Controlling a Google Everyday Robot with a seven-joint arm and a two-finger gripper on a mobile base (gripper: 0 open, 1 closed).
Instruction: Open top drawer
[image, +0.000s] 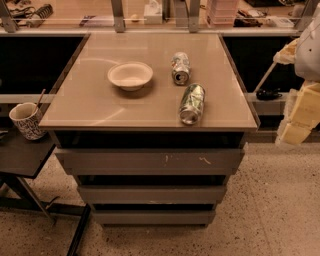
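Note:
The top drawer (150, 161) is the widest grey face panel, just under the tan counter top (100, 107). It has no handle and bears small pale scratch marks right of its middle. A dark gap runs above it. Two narrower grey drawer faces (152, 194) sit below it. My gripper (299, 112), pale yellow, hangs at the right edge of the view. It is right of the counter's front right corner, above the floor and apart from the drawer.
On the counter are a white bowl (130, 75) and two cans lying on their sides (180, 68) (192, 103). A patterned mug (26, 120) stands on a dark low table (25, 157) at the left. Speckled floor (270, 210) lies in front and to the right.

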